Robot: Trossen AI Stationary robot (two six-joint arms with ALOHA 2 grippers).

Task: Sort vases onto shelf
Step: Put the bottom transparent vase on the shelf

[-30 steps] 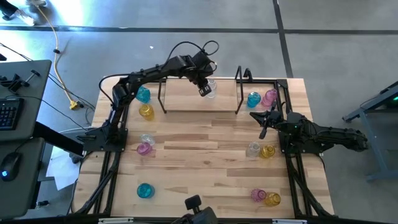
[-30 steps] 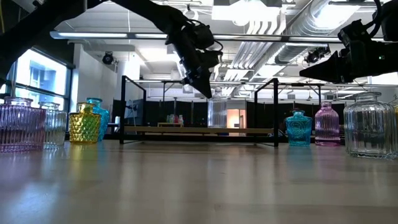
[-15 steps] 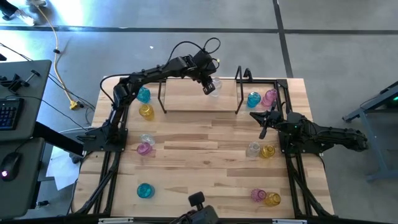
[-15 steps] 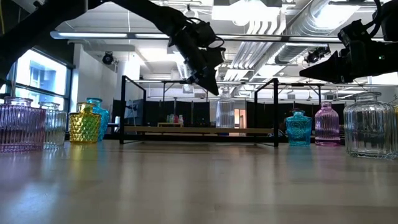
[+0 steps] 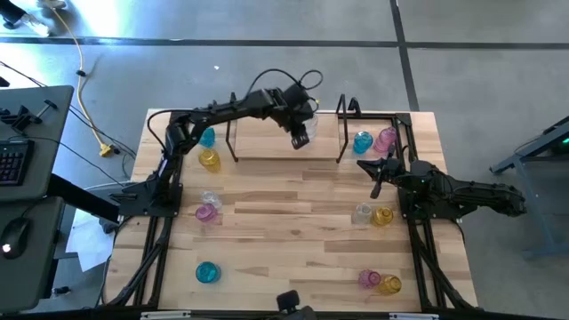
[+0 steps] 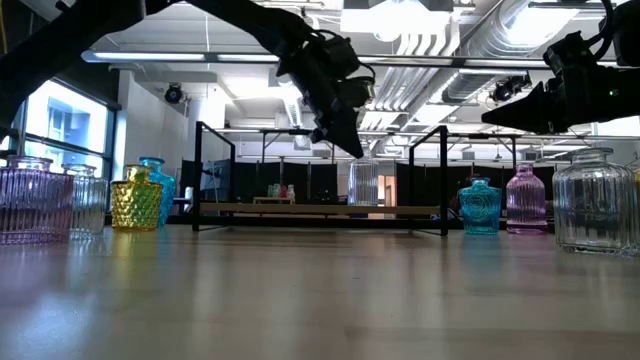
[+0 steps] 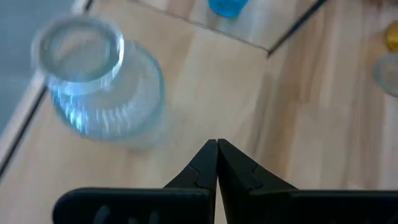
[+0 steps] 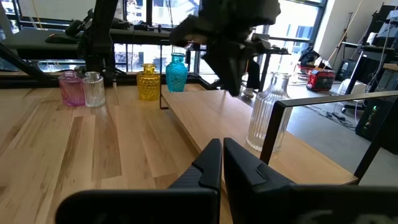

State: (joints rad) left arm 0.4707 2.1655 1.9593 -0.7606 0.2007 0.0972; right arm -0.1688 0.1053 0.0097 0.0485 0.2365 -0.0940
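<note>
A light wooden plank table (image 5: 284,231) is seen on a grey concrete floor (image 5: 480,62). At the floor's left side a dark desk (image 5: 36,142) carries a keyboard (image 5: 11,164) and a mouse (image 5: 11,242). A yellow cable (image 5: 84,98) is laid across the floor beside it. Overhead, white ducts (image 6: 470,40) and lit ceiling panels (image 6: 375,15) are noted. A window (image 6: 60,135) is seen at the far left.

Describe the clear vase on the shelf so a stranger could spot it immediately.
Find the small black metal-frame shelf at the table's far edge. On it stands one clear ribbed glass vase, just below the left tool. It is the only vase on the shelf; the others sit on the wooden table.
</note>
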